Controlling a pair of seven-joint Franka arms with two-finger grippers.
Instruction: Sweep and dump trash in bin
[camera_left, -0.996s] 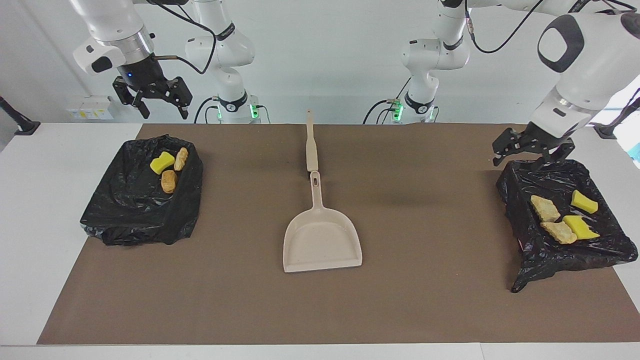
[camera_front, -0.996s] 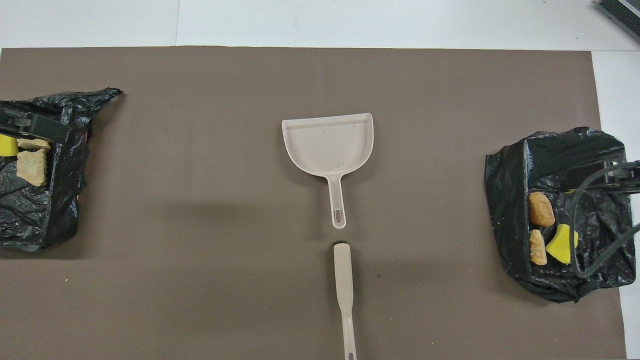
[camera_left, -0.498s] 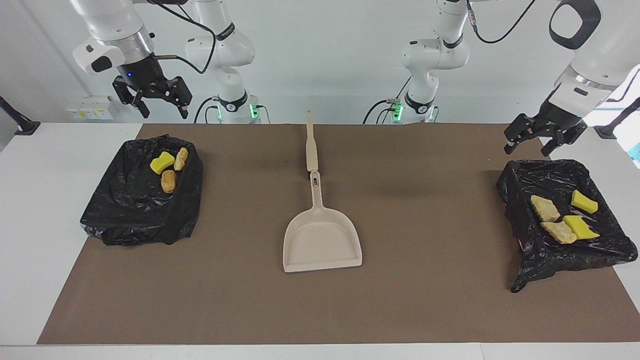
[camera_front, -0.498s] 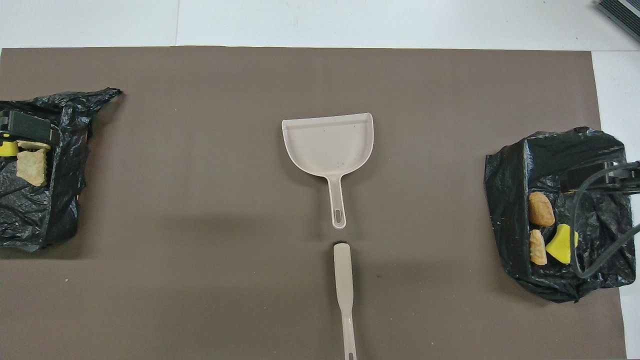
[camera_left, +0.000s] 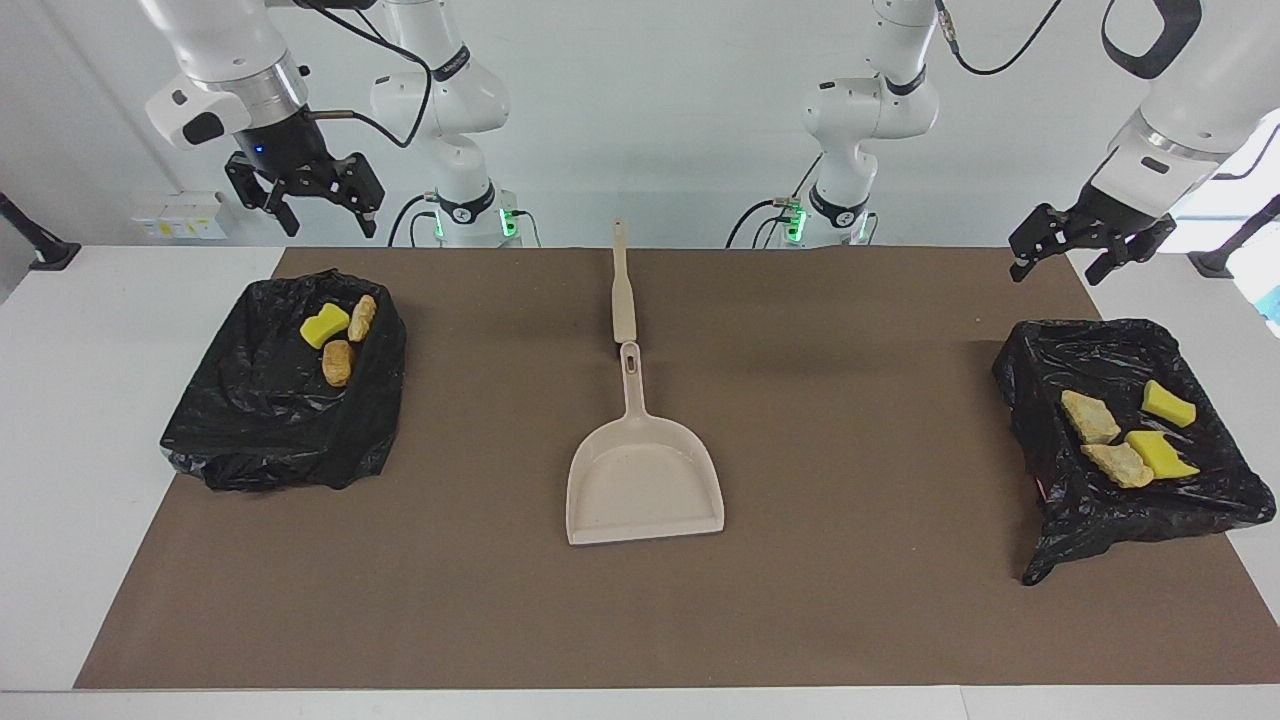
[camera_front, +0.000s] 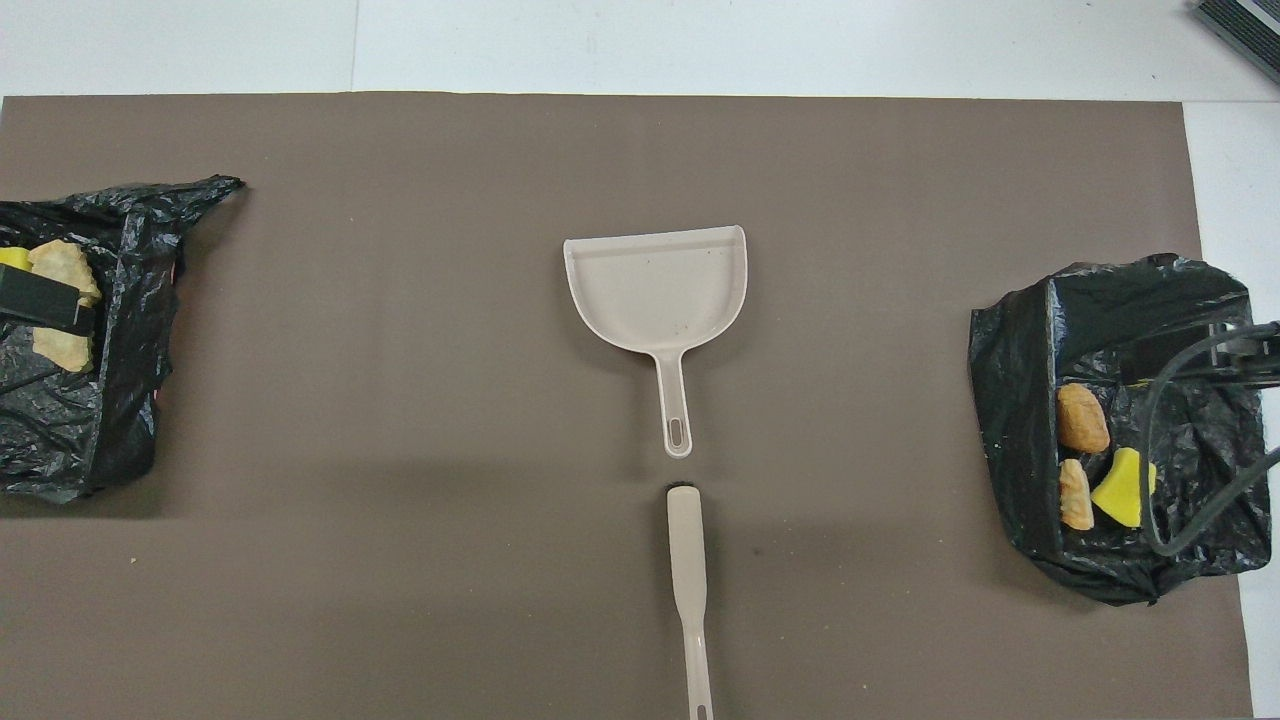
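Observation:
The trash lies in two black-lined bins. The bin (camera_left: 250, 440) at the right arm's end holds a yellow scrap (camera_left: 324, 325) and two orange-brown chunks (camera_left: 338, 361). In the bin (camera_left: 1100, 510) at the left arm's end lie two tan chunks (camera_left: 1090, 416) and two yellow scraps (camera_left: 1168, 402). My right gripper (camera_left: 330, 228) hangs open and empty above the edge of its bin nearer the robots. My left gripper (camera_left: 1057, 272) is open and empty, raised above the mat beside its bin. A beige dustpan (camera_left: 645, 480) lies mid-mat, with a beige brush (camera_left: 622, 290) in line with its handle.
A brown mat (camera_front: 400, 500) covers most of the white table. In the overhead view the dustpan (camera_front: 655, 295) and brush (camera_front: 688, 580) lie between the two bins (camera_front: 1020, 400) (camera_front: 130, 400). A cable (camera_front: 1150, 470) from the right arm hangs over its bin.
My left gripper has risen from the rim of its bin and drawn back toward the robots. The right arm, trash, dustpan and brush have not moved.

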